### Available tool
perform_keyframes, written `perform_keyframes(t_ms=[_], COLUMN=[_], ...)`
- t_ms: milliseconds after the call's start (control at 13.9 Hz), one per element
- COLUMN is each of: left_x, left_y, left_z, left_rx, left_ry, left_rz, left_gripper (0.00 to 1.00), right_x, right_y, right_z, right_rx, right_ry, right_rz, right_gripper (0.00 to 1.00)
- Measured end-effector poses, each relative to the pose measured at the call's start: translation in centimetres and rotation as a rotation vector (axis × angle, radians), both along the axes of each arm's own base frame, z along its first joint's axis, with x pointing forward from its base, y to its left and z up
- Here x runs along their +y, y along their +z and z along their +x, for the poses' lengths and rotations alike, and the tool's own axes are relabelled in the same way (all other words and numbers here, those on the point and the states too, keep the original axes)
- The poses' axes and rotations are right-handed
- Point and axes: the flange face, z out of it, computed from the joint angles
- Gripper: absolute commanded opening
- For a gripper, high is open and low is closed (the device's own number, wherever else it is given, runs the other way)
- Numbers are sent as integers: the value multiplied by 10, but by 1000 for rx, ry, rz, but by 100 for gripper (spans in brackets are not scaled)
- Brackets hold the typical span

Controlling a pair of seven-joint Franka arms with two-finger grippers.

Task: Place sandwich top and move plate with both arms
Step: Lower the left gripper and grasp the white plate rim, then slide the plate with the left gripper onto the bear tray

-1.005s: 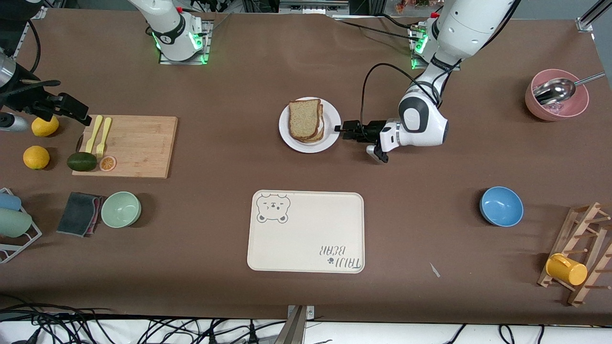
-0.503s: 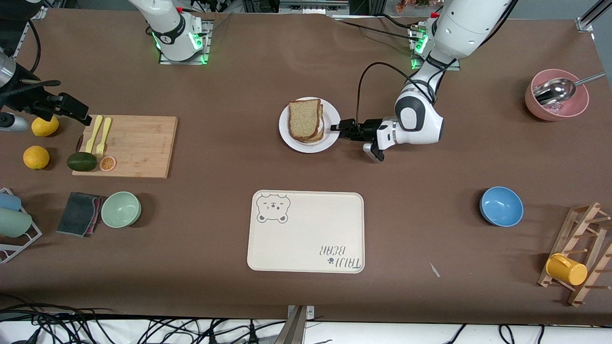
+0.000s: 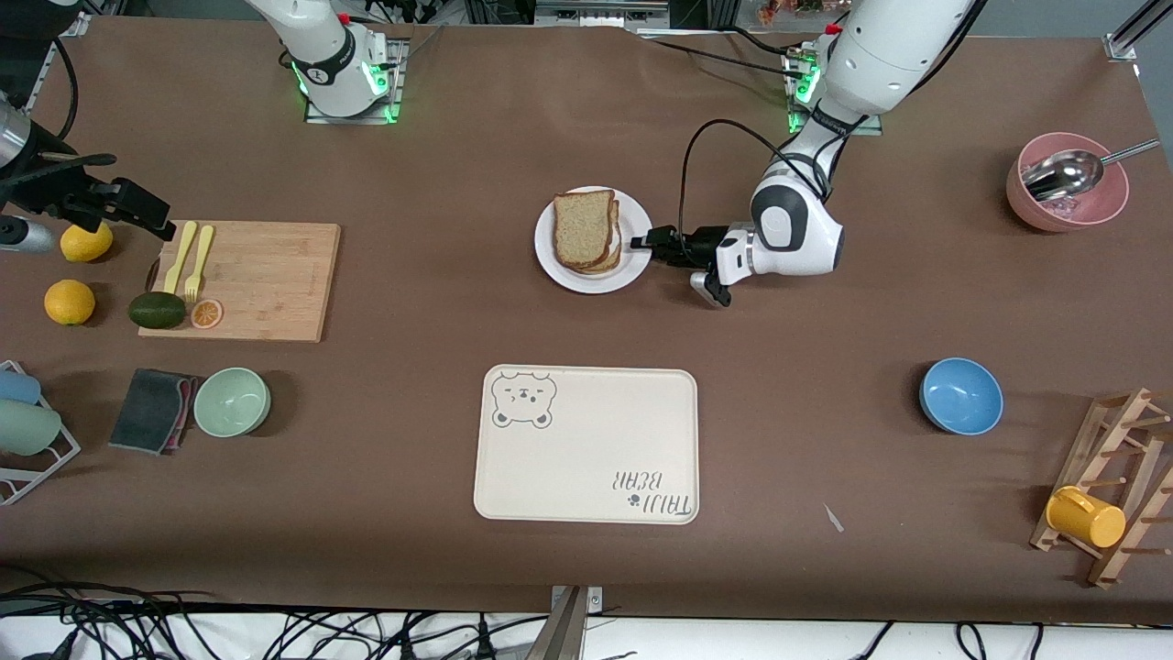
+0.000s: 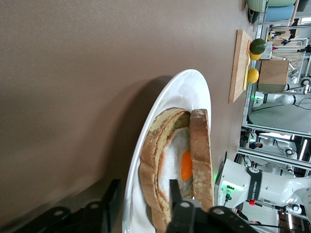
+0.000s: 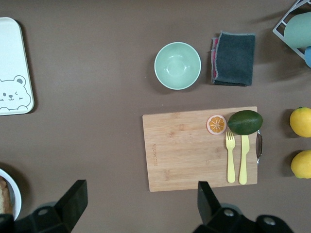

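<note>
Sandwich top [image 3: 583, 223] already sits on the egg slice on the plate [image 3: 633, 272], mid-bench, nearer the arm bases than the bear tray [image 3: 586, 449]; the left gripper [image 3: 644, 245] is at the plate's rim on the left arm's side, one finger [image 4: 178, 204] over the rim and one below, jaws straddling the edge but not visibly pinched yet. The right gripper [image 5: 138, 206] waits high over the cutting board [image 3: 261, 280] end, jaws wide apart, holding nothing. Plate looks stiff, glazed and slippery, and the loose stack is soft and could slide, so probably take the bare rim on both sides and keep it level.
</note>
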Motion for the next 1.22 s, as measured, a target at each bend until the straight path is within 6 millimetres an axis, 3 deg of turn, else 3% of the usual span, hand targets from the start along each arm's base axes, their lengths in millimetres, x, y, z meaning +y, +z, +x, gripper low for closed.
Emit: perform_keyframes(t_ms=[144,287,646,1221], left_x=[0,0,0,0], left_y=[0,0,-1,2], left_z=[0,0,1,6], left_rx=[-1,-3,-1,-14], left_ry=[0,0,21,25], left_rz=[0,2,0,-5], left_gripper=[23,12,2,0], right_x=[0,-1,-1,-1], right_y=[0,0,0,0], right_z=[0,0,0,0], right_rx=[0,1,1,1], right_ry=[-1,-2,-2,-2], right_rz=[0,0,0,0], right_gripper=[100,100,100,100])
